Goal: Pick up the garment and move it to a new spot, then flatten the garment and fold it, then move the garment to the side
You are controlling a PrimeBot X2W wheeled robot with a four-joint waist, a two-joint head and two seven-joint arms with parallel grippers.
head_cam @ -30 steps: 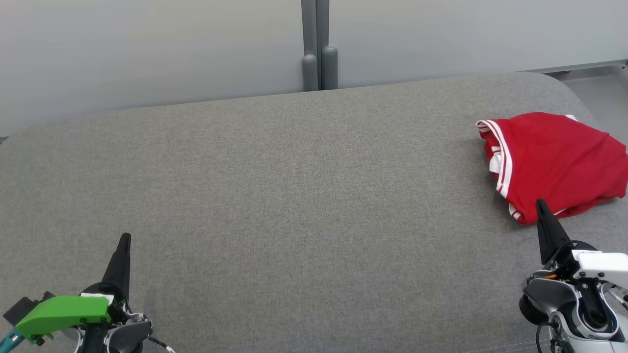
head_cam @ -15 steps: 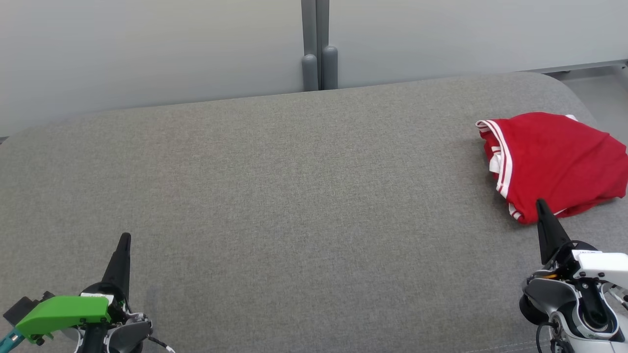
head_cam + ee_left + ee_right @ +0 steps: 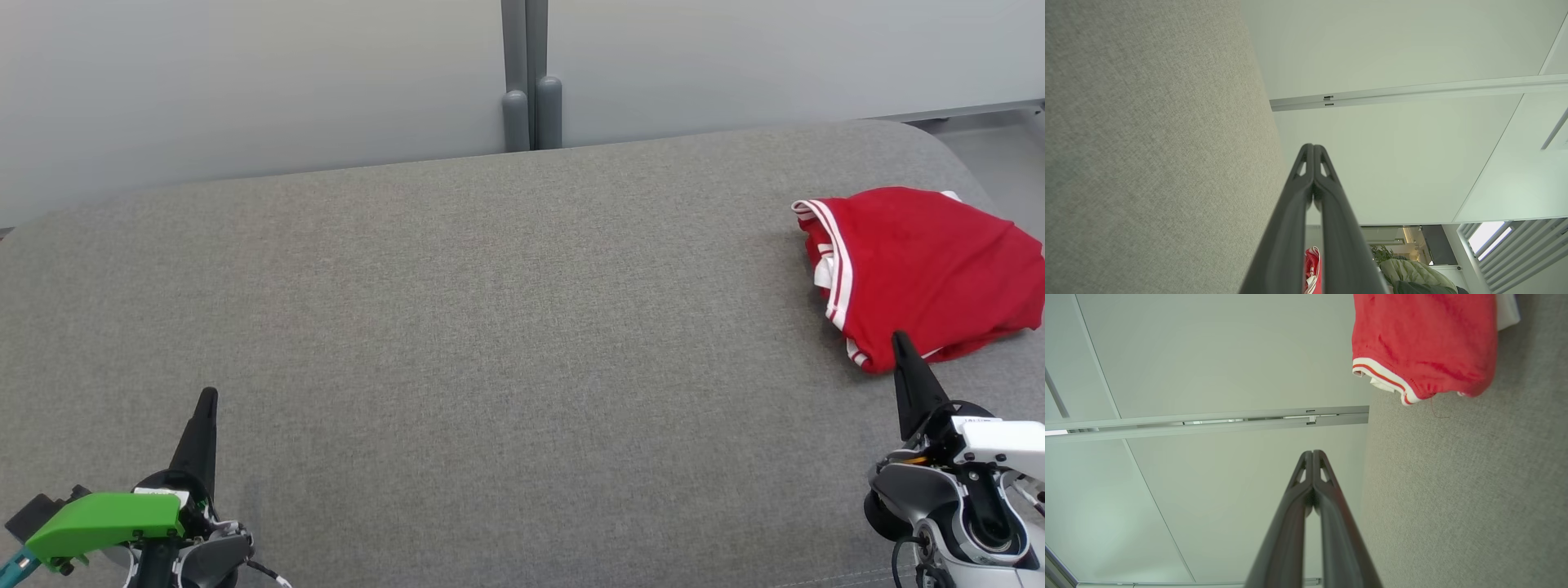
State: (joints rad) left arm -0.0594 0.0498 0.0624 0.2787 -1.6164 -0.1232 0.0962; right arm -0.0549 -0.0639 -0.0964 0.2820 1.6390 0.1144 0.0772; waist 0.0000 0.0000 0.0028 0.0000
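A red garment [image 3: 922,269] with white trim lies folded in a bundle at the right end of the grey upholstered surface [image 3: 490,327]. It also appears at the top of the right wrist view, garment [image 3: 1425,343], and as a red sliver in the left wrist view, garment [image 3: 1313,269]. My right gripper [image 3: 900,338] is shut and empty, its tip just in front of the bundle's near edge. Far from the cloth, my left gripper [image 3: 209,395] sits at the lower left, also shut and empty. Both wrist views show the fingers pressed together: left gripper [image 3: 1313,146], right gripper [image 3: 1313,452].
Pale wall panels with a grey vertical post [image 3: 531,98] stand behind the surface. The surface's rounded right corner [image 3: 939,139] drops to the floor close to the garment. A wide stretch of bare grey fabric lies between the two grippers.
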